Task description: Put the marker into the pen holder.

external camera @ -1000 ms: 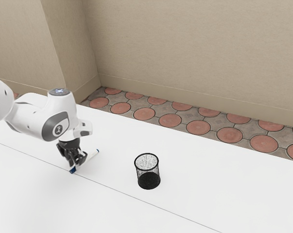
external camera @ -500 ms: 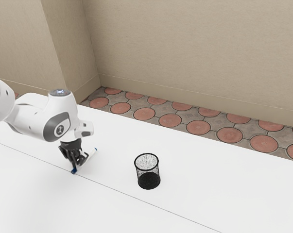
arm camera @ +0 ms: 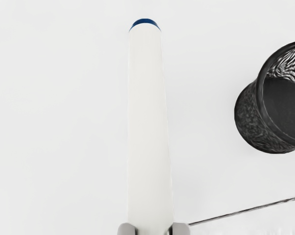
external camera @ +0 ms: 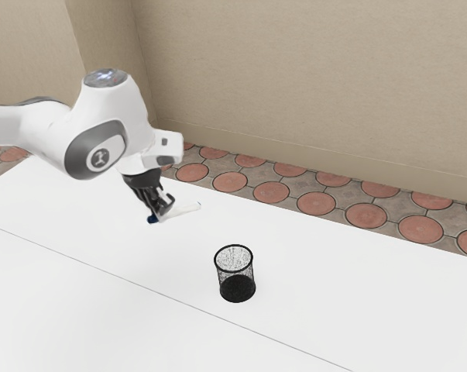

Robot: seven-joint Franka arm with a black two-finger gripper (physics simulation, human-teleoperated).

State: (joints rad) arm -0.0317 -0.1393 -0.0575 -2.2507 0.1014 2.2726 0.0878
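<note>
My gripper (external camera: 162,210) is raised above the white table, toward the exterior view's left, and is shut on the marker (external camera: 183,211). The white marker lies nearly level across the fingers, its dark blue end close beside them and its white barrel reaching toward the exterior view's right. In the wrist view the marker (arm camera: 148,122) runs out from between the two fingertips of the gripper (arm camera: 153,230), with a blue tip at its far end. The black mesh pen holder (external camera: 235,275) stands upright and apart from the marker; the wrist view has the pen holder (arm camera: 272,115) too.
The white table (external camera: 334,287) carries a thin dark seam (external camera: 171,297) that passes near the pen holder. Behind the table are a floor of round red tiles (external camera: 316,203) and a beige wall (external camera: 310,85).
My gripper has risen off the table with the marker in it and has moved somewhat toward the exterior view's right. The pen holder has not moved.
</note>
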